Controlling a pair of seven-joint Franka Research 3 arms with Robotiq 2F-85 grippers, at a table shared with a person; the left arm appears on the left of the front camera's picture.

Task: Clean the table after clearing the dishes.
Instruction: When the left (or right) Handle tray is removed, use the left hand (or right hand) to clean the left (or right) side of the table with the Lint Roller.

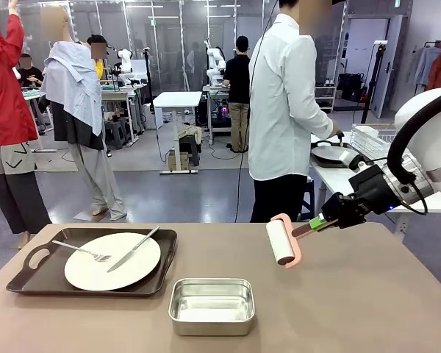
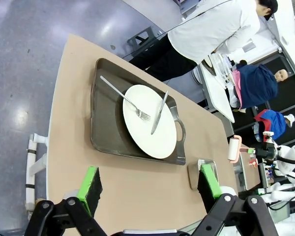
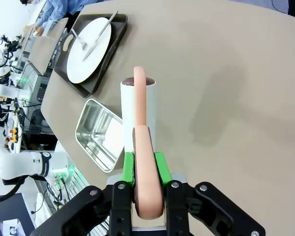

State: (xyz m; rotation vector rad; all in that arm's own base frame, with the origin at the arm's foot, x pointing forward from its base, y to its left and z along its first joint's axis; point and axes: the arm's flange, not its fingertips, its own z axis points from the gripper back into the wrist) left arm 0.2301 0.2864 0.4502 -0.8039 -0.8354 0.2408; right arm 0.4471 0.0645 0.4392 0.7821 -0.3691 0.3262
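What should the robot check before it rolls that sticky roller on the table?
1. Grip: right claw is shut on the lint roller by its pink handle: ok.
2. Dishes cleared: plate with fork and knife sits on its dark tray on the table: not ok.
3. Rolling path: steel tray stands near the roller: not ok.
4. Left claw open and empty: ok.
5. Person turned away, not reaching over the table: ok.
6. Roll's paper clean and sticky: cannot tell.
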